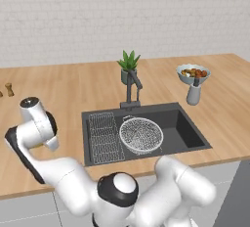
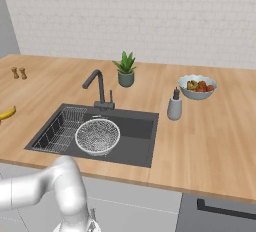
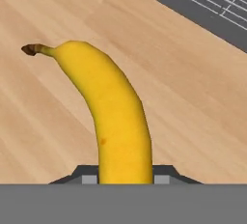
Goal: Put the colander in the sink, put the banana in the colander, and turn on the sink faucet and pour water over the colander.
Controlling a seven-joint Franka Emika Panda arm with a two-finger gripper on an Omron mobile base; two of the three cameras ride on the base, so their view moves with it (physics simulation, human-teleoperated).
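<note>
Colander (image 1: 141, 134): sits inside the sink (image 1: 188, 130), near the middle of the basin, just beside the wire rack (image 1: 103, 137) at the basin's one side. Judged from this, the first step is done.

Banana (image 3: 113, 117): not yet in the colander. In the hand view it runs up from between the tool's finger tips, stem end pointing away, with wooden bench (image 1: 63, 94) beneath it. In the right base view its yellow end (image 2: 7, 113) shows at the frame's edge, over the bench, well apart from the sink.

Tool (image 3: 126, 178): finger tips pressed in against the banana's two sides, pinching its lower end. Whether the banana rests on the bench or is lifted off it, I cannot tell.

Sink faucet (image 2: 100, 90): stands behind the basin with its spout angled over it; no water is visible, so it looks to be off.

Other things: potted plant (image 2: 125, 69), bowl of fruit (image 2: 197, 87) and a small grey bottle (image 2: 174, 107), all on the bench behind or beside the sink.

Progress: roughly a third done. Left to do: carry the banana across to the colander and release it, then turn on the faucet so water runs over the colander.
</note>
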